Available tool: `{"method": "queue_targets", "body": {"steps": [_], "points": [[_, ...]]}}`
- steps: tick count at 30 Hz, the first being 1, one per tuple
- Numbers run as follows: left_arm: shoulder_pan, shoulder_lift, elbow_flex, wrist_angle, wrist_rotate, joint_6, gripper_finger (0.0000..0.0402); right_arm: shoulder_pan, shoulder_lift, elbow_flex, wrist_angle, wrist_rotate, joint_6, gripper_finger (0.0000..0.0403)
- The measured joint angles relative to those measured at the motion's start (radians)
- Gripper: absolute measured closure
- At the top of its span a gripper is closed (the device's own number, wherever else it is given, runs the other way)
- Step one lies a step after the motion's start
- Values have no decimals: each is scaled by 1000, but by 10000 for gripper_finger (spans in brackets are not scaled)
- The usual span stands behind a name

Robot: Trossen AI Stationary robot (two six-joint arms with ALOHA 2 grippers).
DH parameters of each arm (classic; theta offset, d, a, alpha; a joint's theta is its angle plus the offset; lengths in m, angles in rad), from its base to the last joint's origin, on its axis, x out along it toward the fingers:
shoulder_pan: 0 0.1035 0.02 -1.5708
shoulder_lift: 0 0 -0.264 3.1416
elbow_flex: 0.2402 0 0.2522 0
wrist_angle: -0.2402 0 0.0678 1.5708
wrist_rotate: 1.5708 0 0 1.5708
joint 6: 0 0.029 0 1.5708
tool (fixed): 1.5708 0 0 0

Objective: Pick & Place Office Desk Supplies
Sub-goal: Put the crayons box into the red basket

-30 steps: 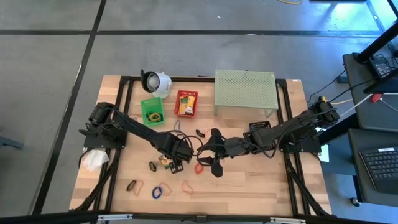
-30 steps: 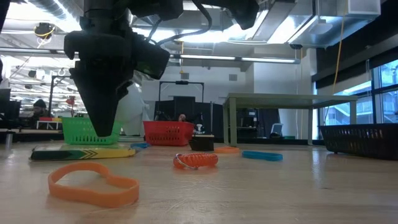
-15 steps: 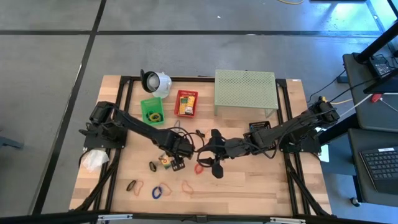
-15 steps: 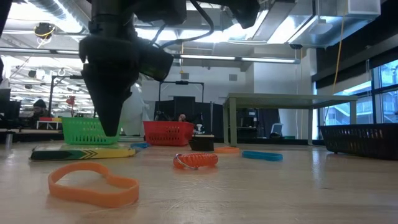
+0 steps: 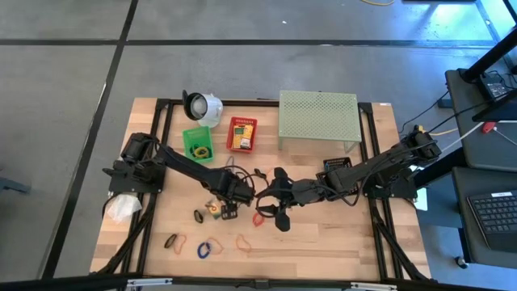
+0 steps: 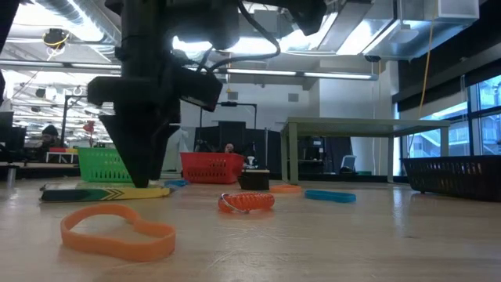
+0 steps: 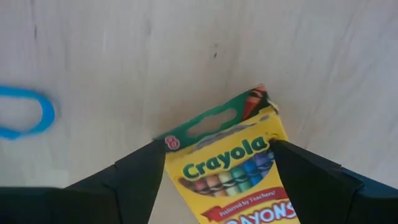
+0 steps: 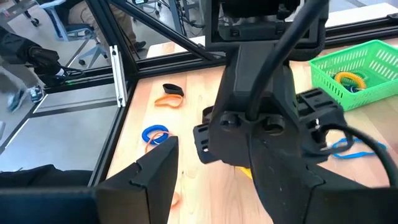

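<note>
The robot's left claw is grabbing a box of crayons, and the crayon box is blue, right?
Not quite. The left gripper does have its fingers on either side of the crayon box, but the box is yellow with a green top, not blue. The left wrist view shows it.

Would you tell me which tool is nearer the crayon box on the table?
Left. The left tool has its fingers either side of the crayon box; the right tool is apart from it, toward the table's middle.
</note>
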Motion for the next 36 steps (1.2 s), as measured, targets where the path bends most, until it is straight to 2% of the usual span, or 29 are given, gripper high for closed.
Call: {"method": "queue_targets", "body": {"steps": [7,13,20,23,32,36], "points": [[-9,-2,4,-5,19,273,104,0,0,0,0,-1,-7,199],[-8,-2,88,-39,61,433,104,0,0,-1,-2,-25,-26,199],[30,-2,132,-115,178,697,105,0,-1,-2,-12,-20,-30,199],[55,-2,132,-126,183,798,111,-2,-1,-2,-20,-8,-33,199],[116,-3,132,-134,186,927,132,-31,-2,-3,-45,-14,-48,199],[149,27,143,-69,187,944,132,-42,4,-2,-6,-84,-60,199]]}}
